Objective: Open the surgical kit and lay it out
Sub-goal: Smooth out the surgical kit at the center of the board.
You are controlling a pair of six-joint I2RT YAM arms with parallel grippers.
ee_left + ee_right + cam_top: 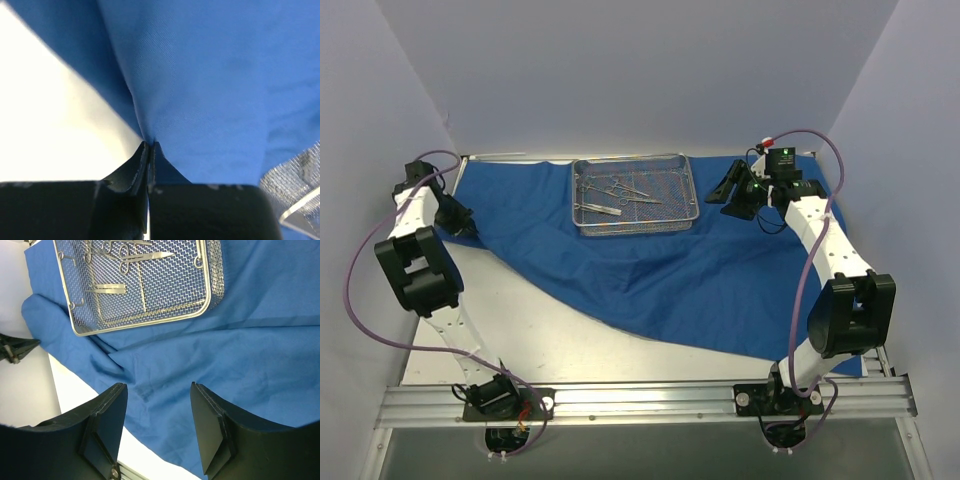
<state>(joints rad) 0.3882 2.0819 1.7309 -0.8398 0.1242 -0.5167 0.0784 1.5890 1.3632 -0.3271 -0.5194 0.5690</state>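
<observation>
The royal-blue cloth wrap (650,260) lies spread over the table. The silver wire-mesh tray (685,205) sits on it at the back centre, with a few thin steel instruments (616,187) inside. My left gripper (463,224) is shut on the cloth's left edge (150,135), the fabric pinched between its tips. My right gripper (732,192) is open and empty, just right of the tray above the cloth. The right wrist view shows the tray (210,295), the instruments (140,256) and the cloth (240,365) past the open fingers (107,420).
The bare white table top (530,330) shows at the front left where the cloth does not reach. White walls enclose the table on three sides. A metal rail (640,400) carries the arm bases at the near edge.
</observation>
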